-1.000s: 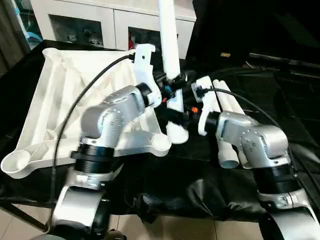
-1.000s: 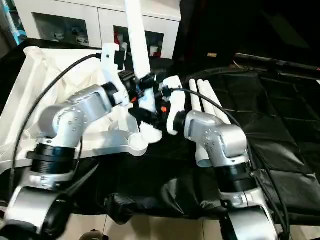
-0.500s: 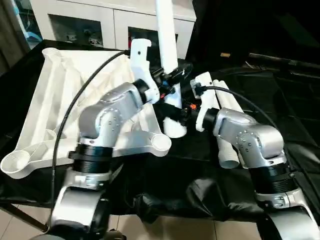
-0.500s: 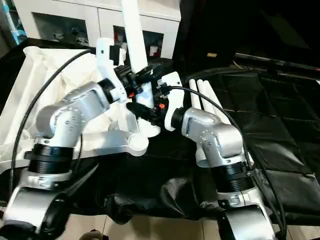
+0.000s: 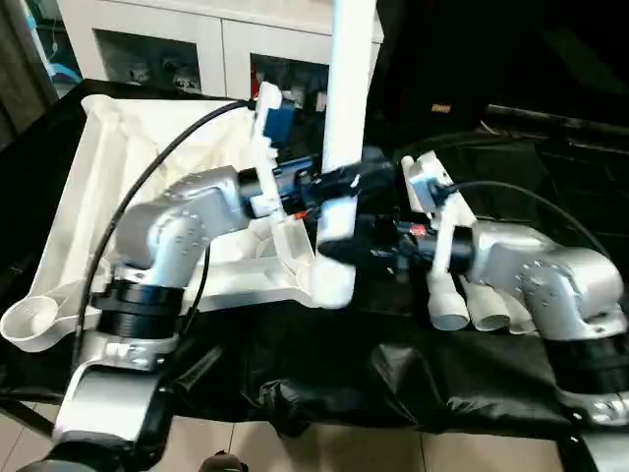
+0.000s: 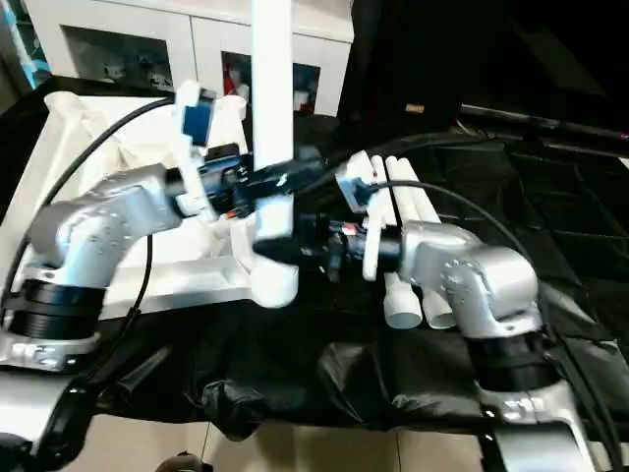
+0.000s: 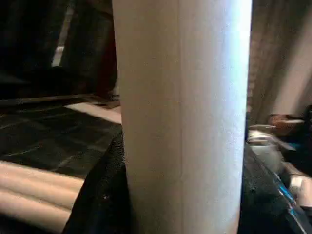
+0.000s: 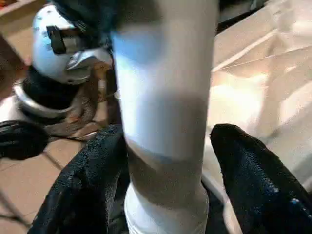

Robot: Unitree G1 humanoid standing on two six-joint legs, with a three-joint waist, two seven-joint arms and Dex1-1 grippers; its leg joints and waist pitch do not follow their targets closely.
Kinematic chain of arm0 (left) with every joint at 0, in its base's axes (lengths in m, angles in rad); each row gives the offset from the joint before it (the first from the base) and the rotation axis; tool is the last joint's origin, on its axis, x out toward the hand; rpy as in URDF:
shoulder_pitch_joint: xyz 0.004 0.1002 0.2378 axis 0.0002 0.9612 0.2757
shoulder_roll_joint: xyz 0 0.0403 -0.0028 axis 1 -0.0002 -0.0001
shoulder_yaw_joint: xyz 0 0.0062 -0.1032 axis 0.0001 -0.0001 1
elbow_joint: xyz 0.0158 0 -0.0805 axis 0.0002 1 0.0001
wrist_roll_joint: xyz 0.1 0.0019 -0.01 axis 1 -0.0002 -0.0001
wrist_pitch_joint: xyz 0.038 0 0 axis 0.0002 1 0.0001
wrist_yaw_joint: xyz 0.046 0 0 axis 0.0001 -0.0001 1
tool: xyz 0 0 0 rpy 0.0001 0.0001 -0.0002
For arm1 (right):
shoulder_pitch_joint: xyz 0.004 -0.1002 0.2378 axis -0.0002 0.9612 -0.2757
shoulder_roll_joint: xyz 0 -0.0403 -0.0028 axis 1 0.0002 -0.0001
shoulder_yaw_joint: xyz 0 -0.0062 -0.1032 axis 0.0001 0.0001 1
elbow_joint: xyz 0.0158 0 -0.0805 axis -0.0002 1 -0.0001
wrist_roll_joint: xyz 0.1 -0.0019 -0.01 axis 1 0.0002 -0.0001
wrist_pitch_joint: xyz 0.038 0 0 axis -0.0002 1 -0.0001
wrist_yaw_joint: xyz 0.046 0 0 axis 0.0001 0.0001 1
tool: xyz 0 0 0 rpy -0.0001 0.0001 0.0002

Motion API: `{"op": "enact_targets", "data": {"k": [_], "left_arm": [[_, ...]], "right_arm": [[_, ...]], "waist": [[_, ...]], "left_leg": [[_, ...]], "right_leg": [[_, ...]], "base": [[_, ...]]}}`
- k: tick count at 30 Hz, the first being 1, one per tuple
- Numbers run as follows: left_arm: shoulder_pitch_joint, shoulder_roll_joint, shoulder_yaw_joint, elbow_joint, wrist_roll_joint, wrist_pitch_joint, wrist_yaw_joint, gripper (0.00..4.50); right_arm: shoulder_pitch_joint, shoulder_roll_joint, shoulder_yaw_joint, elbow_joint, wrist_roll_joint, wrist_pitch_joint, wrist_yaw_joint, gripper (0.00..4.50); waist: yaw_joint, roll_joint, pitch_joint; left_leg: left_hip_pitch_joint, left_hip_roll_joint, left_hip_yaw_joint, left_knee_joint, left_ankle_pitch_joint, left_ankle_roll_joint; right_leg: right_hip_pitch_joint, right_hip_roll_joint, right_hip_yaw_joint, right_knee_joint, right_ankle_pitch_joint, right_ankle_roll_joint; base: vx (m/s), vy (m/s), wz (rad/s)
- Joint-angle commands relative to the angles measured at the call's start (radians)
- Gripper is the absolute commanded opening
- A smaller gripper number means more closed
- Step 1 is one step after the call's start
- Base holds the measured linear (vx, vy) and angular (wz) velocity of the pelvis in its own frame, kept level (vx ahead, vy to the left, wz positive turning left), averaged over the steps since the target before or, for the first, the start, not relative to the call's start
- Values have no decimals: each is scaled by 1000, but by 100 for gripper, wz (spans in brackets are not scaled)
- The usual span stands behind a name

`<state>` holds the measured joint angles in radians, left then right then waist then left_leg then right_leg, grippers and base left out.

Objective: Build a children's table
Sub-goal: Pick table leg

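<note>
Since a second ago the upright leg (image 5: 346,147) has shifted toward 3 o'clock; left jaws (image 5: 339,182) clamp it, right jaws (image 8: 161,185) stand partly open around it.

You have the children's table in pieces on the black-draped work table (image 5: 324,364). The white tabletop (image 5: 108,197) lies upside down toward the work table's left edge, ribbed underside up, with round sockets at its corners; the near-left socket (image 5: 25,320) sits by the work table's front edge. One white tubular leg (image 5: 346,118) stands upright, its lower end (image 5: 334,280) at the tabletop's near-right corner. Whether that end is seated in the socket you cannot tell. The spare legs (image 5: 462,295) lie side by side, just right of the standing leg, open round ends facing the front edge.
</note>
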<state>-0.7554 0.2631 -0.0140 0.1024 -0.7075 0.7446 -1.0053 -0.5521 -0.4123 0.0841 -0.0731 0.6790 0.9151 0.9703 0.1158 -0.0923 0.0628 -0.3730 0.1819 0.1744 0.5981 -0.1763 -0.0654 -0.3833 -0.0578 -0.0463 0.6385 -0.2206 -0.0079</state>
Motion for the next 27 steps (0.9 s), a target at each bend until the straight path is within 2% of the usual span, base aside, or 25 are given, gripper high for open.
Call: {"op": "enact_targets", "data": {"k": [1,3,4,7,9,12,13,16,22,25,27], "left_arm": [[-9,-10,4,-24,-28,16,-13,193],[-10,-8,3,-23,-35,21,-26,193],[-10,-9,5,-24,-39,25,-25,192],[-12,-15,15,-24,-51,39,-17,191],[-13,-17,17,-23,-53,40,-13,191],[-13,-20,20,-22,-58,42,-5,191],[-13,-21,22,-22,-60,44,-3,191],[-10,-26,25,-22,-52,37,11,191],[-20,-51,24,11,44,-11,143,191],[-31,-77,40,32,75,-4,254,191],[-30,-79,38,29,81,-6,262,191]], "right_arm": [[0,-14,3,-16,15,21,9,274],[3,-14,15,-15,12,28,13,268],[5,-12,17,-17,12,30,13,239],[6,-7,20,-18,15,32,8,227],[6,-5,21,-18,16,32,7,202],[5,2,20,-17,18,34,1,197],[4,6,19,-15,18,33,-2,194],[0,19,11,-6,18,25,-15,193],[-14,37,-1,22,-4,-3,-56,191],[-26,56,-13,47,-18,-18,-88,191],[-30,58,-13,51,-20,-20,-90,191]], "waist": [[3,9,-70],[3,9,-69],[4,7,-68],[4,7,-68],[4,7,-69],[4,8,-69],[4,3,-69],[4,6,-70],[5,9,-70],[4,7,-72],[5,5,-73]], "left_leg": [[17,47,-11,-64,-76,-16],[17,47,-11,-64,-84,-14],[17,47,-11,-65,-91,-17],[17,48,-12,-65,-95,-24],[17,47,-12,-65,-91,-25],[16,47,-12,-65,-82,-24],[16,47,-12,-64,-77,-21],[16,47,-11,-64,-77,-20],[16,48,-12,-64,-82,-28],[15,46,-12,-62,-78,-28],[15,46,-12,-62,-69,-25]], "right_leg": [[50,-83,46,-63,6,-225],[51,-83,46,-65,-10,-220],[50,-85,47,-67,-32,-215],[49,-85,46,-68,-52,-207],[50,-85,47,-67,-50,-204],[50,-84,46,-66,-37,-203],[50,-84,46,-65,-33,-204],[49,-84,47,-66,-36,-202],[50,-85,47,-67,-28,-199],[51,-84,46,-66,-18,-200],[53,-84,46,-65,-7,-200]], "base": [[0,0,0],[0,0,0],[0,0,0],[0,0,0],[0,0,0],[0,0,0],[0,0,0],[0,0,0],[0,0,0],[0,0,0],[0,0,0]]}}
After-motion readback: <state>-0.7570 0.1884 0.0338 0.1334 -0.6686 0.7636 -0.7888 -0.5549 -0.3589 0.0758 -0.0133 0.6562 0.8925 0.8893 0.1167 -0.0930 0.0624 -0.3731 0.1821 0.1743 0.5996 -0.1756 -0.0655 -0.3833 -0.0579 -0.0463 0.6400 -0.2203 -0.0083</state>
